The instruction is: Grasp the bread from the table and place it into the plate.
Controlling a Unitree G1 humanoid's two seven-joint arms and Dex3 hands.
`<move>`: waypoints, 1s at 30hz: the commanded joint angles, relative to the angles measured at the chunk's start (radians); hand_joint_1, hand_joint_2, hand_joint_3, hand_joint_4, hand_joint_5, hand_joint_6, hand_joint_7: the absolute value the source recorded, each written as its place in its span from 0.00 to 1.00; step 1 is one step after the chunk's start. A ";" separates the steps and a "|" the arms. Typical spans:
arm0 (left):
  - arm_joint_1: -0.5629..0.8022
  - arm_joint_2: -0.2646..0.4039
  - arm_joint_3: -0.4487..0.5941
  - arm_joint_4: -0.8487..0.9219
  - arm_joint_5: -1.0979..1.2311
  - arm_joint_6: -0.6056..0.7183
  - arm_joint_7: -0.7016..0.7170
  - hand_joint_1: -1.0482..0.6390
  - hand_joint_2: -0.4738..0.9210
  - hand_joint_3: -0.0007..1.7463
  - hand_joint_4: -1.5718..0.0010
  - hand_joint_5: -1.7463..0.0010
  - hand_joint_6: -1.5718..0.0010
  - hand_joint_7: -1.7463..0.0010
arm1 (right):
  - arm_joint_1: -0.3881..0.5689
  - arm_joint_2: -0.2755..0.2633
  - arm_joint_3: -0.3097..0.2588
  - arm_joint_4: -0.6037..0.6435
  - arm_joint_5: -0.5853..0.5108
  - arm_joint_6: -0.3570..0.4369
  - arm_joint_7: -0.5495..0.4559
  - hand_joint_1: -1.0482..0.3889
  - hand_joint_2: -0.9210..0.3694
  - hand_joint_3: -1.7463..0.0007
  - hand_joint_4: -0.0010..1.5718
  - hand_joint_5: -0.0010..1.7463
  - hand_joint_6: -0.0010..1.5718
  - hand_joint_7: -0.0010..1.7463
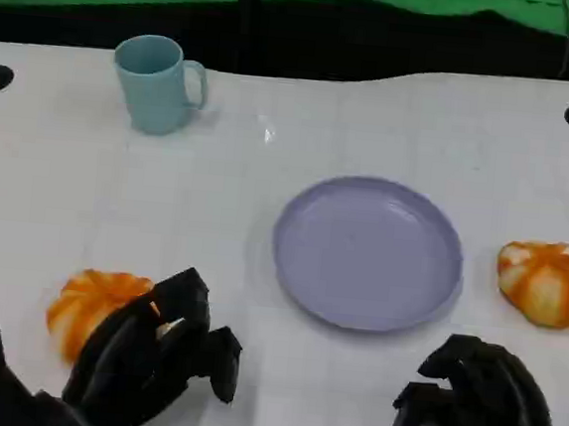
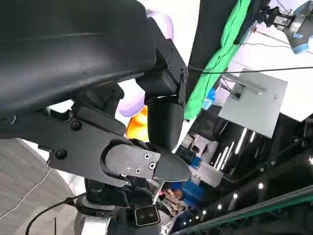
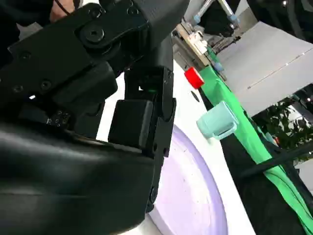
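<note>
Just beside the left hand [image 1: 152,356], whose curled fingers hang over but do not yet seem to grip it, the bread [image 1: 91,311] lies on the counter [image 1: 48,182], so I would settle the fingers fully round it before lifting toward the plate [image 1: 366,252] off to that hand's right.

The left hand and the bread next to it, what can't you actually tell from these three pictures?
- Head view: left hand covers the near side of the left bread; contact between them cannot be told.
- Left wrist view: the hand's own shell hides all but an orange sliver of bread.
- Head view: right bread is cut off by the picture's edge.
- Right wrist view: right hand hides part of the plate.
</note>
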 commanded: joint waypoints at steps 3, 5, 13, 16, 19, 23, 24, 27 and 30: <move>0.003 0.010 0.003 -0.007 0.016 -0.020 -0.005 0.22 1.00 0.11 0.45 0.00 0.60 0.00 | 0.006 -0.008 -0.002 -0.003 0.002 -0.006 0.000 0.00 0.14 1.00 1.00 0.43 1.00 0.21; 0.000 0.012 0.005 -0.006 0.009 -0.005 -0.005 0.22 1.00 0.11 0.45 0.00 0.60 0.00 | 0.005 -0.008 -0.002 -0.005 0.003 0.000 -0.005 0.00 0.14 1.00 1.00 0.44 1.00 0.22; -0.004 0.002 0.011 0.012 0.008 -0.026 -0.015 0.22 1.00 0.10 0.45 0.00 0.60 0.00 | -0.004 -0.012 -0.002 0.014 0.004 -0.007 0.008 0.00 0.14 1.00 1.00 0.43 1.00 0.21; -0.008 0.004 0.012 0.020 0.006 -0.023 -0.019 0.22 1.00 0.10 0.45 0.00 0.60 0.00 | -0.013 -0.012 -0.007 0.031 0.008 -0.009 0.015 0.00 0.15 1.00 1.00 0.43 1.00 0.21; -0.010 0.005 0.013 0.024 0.007 -0.025 -0.021 0.22 1.00 0.11 0.45 0.00 0.60 0.00 | -0.016 -0.011 -0.010 0.038 0.009 -0.011 0.017 0.00 0.15 1.00 1.00 0.42 1.00 0.21; -0.008 0.009 0.012 0.011 0.011 -0.010 -0.011 0.22 1.00 0.10 0.44 0.00 0.59 0.00 | -0.010 -0.008 -0.009 0.031 0.005 -0.015 0.015 0.00 0.15 1.00 1.00 0.42 1.00 0.21; -0.007 0.010 0.011 0.008 0.012 -0.006 -0.009 0.22 1.00 0.10 0.44 0.00 0.59 0.00 | -0.009 -0.008 -0.008 0.029 0.004 -0.015 0.014 0.00 0.15 1.00 1.00 0.42 1.00 0.21; -0.005 0.008 0.013 0.006 0.013 -0.014 -0.010 0.22 1.00 0.10 0.44 0.00 0.59 0.00 | -0.012 -0.007 -0.008 0.030 0.005 -0.010 0.010 0.00 0.15 1.00 1.00 0.42 1.00 0.21; 0.000 0.021 0.008 -0.013 0.034 -0.025 -0.003 0.22 1.00 0.11 0.47 0.00 0.62 0.01 | -0.011 -0.006 -0.007 0.030 0.004 -0.012 0.010 0.00 0.15 1.00 1.00 0.42 1.00 0.21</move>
